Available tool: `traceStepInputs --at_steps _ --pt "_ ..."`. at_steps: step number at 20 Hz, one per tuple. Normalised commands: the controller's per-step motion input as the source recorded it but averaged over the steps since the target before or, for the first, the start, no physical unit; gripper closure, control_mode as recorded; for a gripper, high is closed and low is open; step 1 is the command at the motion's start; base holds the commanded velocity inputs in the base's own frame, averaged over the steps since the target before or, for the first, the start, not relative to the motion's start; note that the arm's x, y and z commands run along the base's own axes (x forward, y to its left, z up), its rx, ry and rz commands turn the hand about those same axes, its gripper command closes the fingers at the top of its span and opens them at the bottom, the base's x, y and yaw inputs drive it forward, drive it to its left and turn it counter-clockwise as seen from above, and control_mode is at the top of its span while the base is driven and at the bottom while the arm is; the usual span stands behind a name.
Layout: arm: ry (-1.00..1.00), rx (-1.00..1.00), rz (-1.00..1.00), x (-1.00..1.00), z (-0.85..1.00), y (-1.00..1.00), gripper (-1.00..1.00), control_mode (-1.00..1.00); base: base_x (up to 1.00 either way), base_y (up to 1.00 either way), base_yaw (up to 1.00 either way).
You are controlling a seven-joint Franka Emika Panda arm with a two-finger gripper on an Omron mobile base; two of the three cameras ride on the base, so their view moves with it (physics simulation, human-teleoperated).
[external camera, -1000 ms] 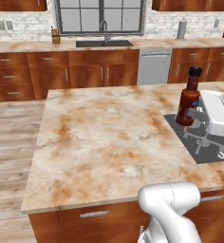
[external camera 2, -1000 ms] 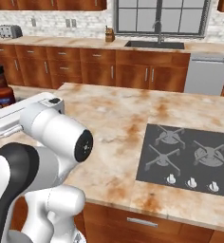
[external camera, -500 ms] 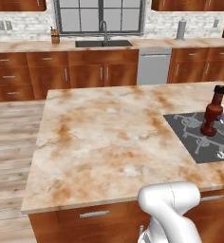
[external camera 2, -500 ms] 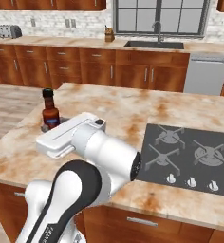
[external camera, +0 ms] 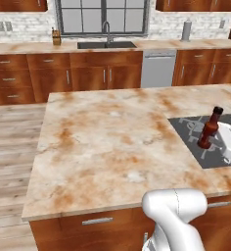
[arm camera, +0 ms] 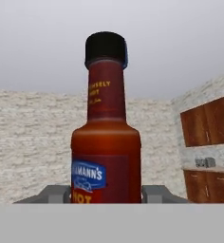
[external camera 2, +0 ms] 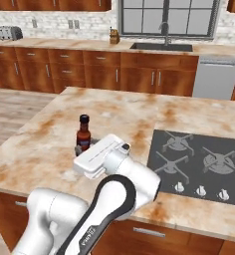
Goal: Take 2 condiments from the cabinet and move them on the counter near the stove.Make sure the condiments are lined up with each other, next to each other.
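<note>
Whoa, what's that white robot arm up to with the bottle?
The robot's gripper is clamped on a dark red sauce bottle with a black cap, holding it upright over the marbled counter. From the left, the bottle appears in front of the black stove. It looks like a delivery in progress.

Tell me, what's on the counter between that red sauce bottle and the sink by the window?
Nothing: in the right base view, bare counter and floor separate the sauce bottle from the sink.

Dark red bottle (arm camera: 106, 142), black cap, blue label.
</note>
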Motion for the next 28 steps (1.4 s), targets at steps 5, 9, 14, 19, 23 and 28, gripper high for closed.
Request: traceStepInputs --at_steps 5,9,14,19,23,28 --pt "0.21 0.12 0.00 0.69 -0.54 -0.79 1.00 -1.00 0.00 0.00 0.00" --pt "0.27 -0.07 0.00 0.52 -0.34 -0.36 1.00 -1.00 0.00 0.00 0.00" --pt "0.13 -0.29 -0.07 0.30 -0.47 -0.36 1.00 -1.00 0.00 0.00 0.00" --pt "0.00 -0.26 -0.02 0.20 -0.65 -0.34 1.00 -1.00 0.00 0.00 0.00" --pt "-0.16 -0.14 0.00 0.09 -0.81 0.00 1.00 -1.00 0.00 0.00 0.00" --pt "-0.20 -0.01 0.00 0.03 -0.40 0.00 1.00 -1.00 0.00 0.00 0.00"
